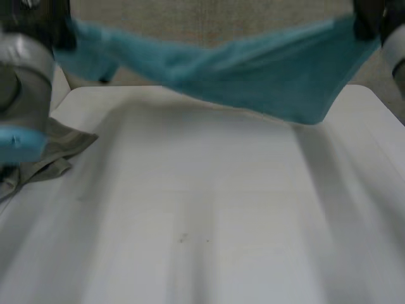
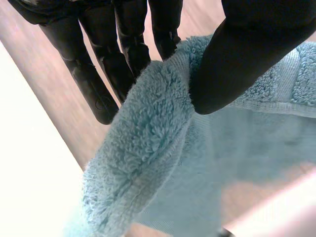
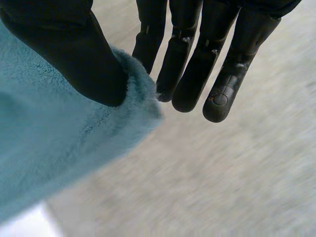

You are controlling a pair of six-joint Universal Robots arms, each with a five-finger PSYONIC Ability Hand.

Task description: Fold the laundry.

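- Towel [image 1: 253, 69]: pale blue terry, stretched in the air between the two hands and sagging in a shallow belly between them. It hangs clear above the white surface [image 1: 202, 209].
- Left hand [image 2: 247, 54]: grasping the towel. Its thumb presses a bunched hem against the straight fingers [image 2: 94, 79], and the rest of the cloth falls away below the palm.
- Right hand [image 3: 74, 49]: grasping the opposite end. The thumb pins the corner against the nearest finger, while the other fingers [image 3: 222, 74] stand straight and bare beside it.
- Handling, as judged: the deep loop pile and the sag suggest a soft, limp cloth of moderate weight with no stiffness of its own. The pile should grip well and is unlikely to slip from a pinch. It is not fragile.
- Where to hold, as judged: at the corners or along the flat woven band near the hem, where the cloth is thinner and firmer. The left hand's hold on a gathered fold looks less exact than the right hand's on a corner.
- Grey cloth [image 1: 57, 149]: lies crumpled on the surface beneath the left arm, apart from the towel.
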